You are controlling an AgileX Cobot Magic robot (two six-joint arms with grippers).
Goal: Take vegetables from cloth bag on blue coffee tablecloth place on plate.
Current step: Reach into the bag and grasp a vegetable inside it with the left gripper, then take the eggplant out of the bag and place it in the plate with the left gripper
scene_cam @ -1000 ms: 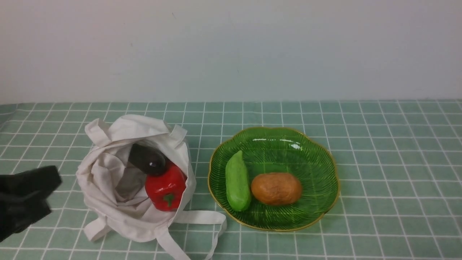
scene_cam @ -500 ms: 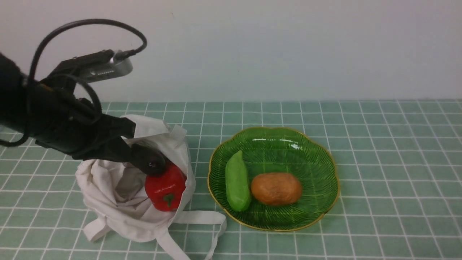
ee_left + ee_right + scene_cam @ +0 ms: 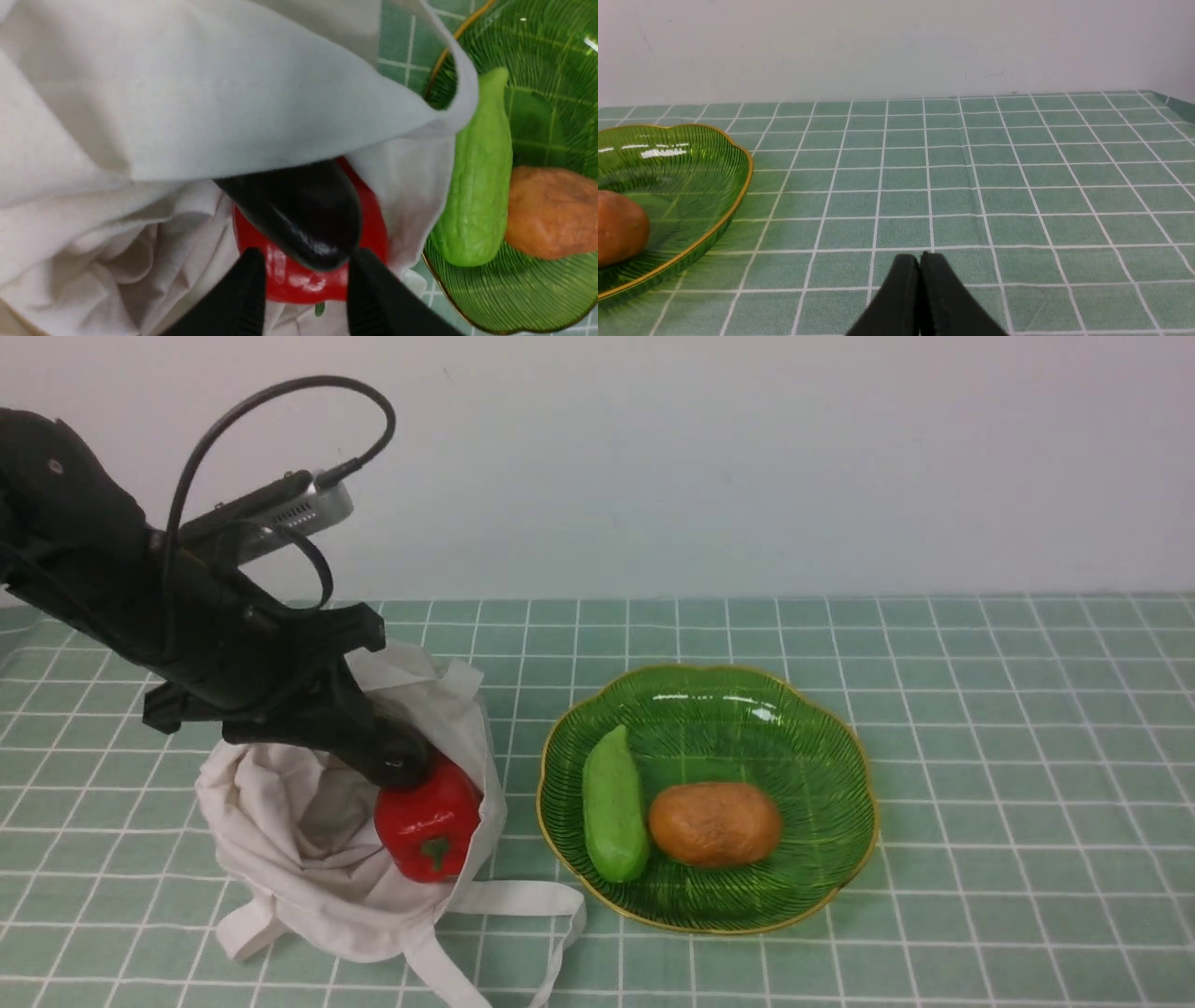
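Reaching into the cloth bag (image 3: 280, 821) at centre left of the front view with the left end effector (image 3: 308, 255), fingers apart and straddling the rounded tip of the eggplant (image 3: 303, 219). Impossible to tell whether either pad already touches it. Pointing tip-first at that end effector, with the long axis running back under an overhanging fold of canvas and only the near end exposed. Resting directly on the red bell pepper (image 3: 429, 826), also inside the bag.

Judged as the moment to close and draw out. Probably best to pinch across the slim body, then pull out along its own axis rather than sideways, to avoid snagging the fold or tipping the pepper.

Far closer to the left arm. Over at the right end effector (image 3: 920, 261), fingers pressed together on nothing, low over bare tablecloth (image 3: 1017, 186).

Just right of the bag in the front view, the green plate (image 3: 728, 719), near rim close to the canvas wall. Already on its lower left part, a green gourd (image 3: 614, 817) and a potato (image 3: 714, 823). Bare room toward its upper and right parts, and open counter beyond.
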